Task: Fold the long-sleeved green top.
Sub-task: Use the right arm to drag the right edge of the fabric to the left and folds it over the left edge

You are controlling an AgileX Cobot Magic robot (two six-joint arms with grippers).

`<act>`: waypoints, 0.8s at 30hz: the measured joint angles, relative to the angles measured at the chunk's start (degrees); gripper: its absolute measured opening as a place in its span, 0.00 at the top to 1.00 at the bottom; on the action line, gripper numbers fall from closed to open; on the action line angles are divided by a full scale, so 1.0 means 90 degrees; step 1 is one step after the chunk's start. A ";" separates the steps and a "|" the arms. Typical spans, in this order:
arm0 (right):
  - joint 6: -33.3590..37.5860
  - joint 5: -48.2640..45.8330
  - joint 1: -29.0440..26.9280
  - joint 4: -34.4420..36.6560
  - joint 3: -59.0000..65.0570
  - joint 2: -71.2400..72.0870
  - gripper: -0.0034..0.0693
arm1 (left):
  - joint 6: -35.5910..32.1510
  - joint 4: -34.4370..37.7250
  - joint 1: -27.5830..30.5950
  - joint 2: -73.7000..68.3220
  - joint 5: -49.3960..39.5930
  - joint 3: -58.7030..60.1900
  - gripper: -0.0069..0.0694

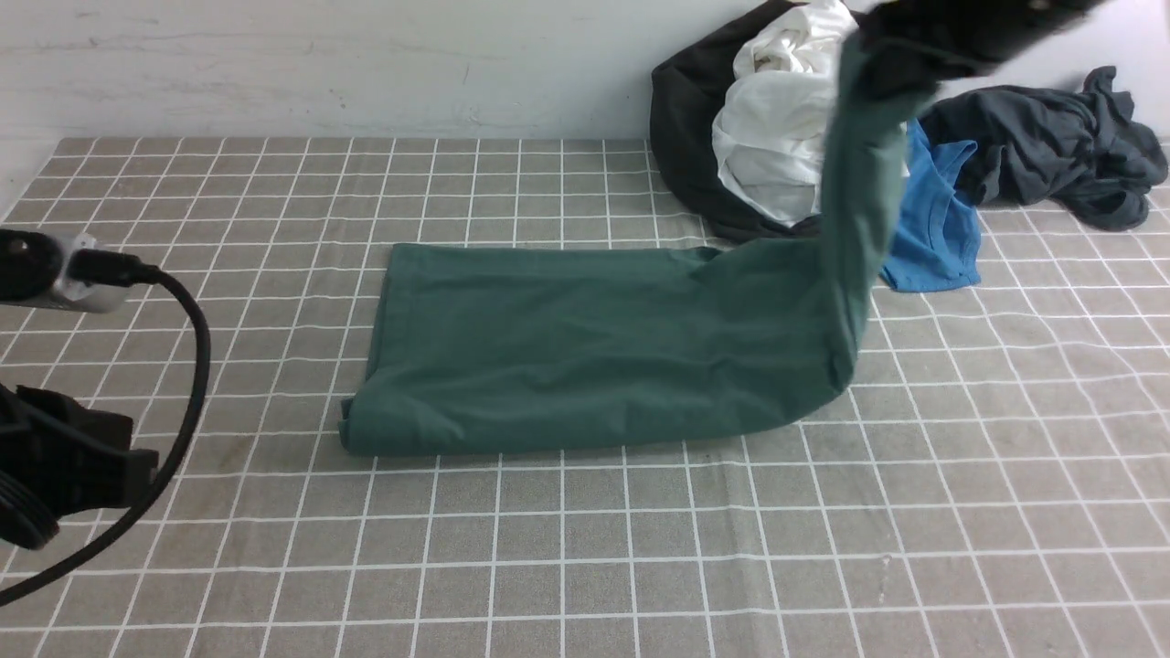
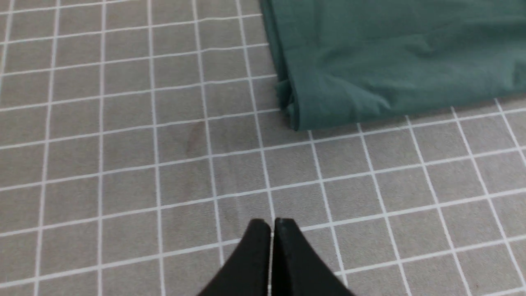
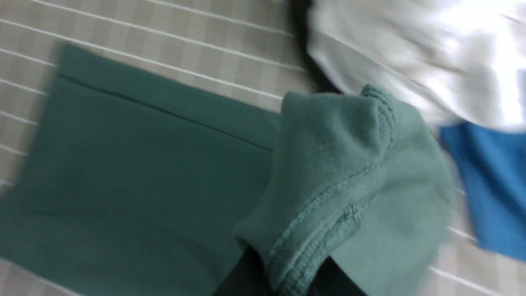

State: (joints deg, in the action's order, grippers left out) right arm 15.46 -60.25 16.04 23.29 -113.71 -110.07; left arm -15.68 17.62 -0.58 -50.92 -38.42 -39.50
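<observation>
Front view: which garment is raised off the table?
The green long-sleeved top: one end hangs from the shut right gripper, while the blue T-shirt, white garment and dark grey garment lie heaped at the back.

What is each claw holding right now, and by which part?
The right claw grips the green long-sleeved top by a ribbed, stitched edge at its raised end. The left claw is shut, holding nothing.

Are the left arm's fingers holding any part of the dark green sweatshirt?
No: the left arm's black fingers are shut on nothing over the grey checked tablecloth, apart from the dark green cotton sweatshirt.
</observation>
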 joint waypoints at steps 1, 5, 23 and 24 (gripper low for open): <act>0.0267 0.0282 0.0412 0.0368 -0.0018 -0.0201 0.94 | -0.0055 0.0017 -0.0103 -0.0020 -0.0007 0.0000 0.92; 0.1192 0.1006 0.1475 0.1115 -0.0025 -0.0905 0.94 | -0.0162 0.0022 -0.0225 -0.0050 -0.0065 0.0000 0.92; 0.2140 0.3236 0.2663 0.0212 -0.0508 -0.1909 0.46 | -0.0191 0.0022 -0.0237 -0.0050 -0.0209 0.0000 0.92; 0.2103 0.3224 0.2653 0.0111 -0.0516 -0.1862 0.46 | -0.0191 0.0022 -0.0237 -0.0050 -0.0209 0.0000 0.92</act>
State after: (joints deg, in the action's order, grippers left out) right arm 34.38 -31.23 39.91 24.28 -118.36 -126.83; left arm -17.40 17.82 -2.71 -51.37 -40.30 -39.50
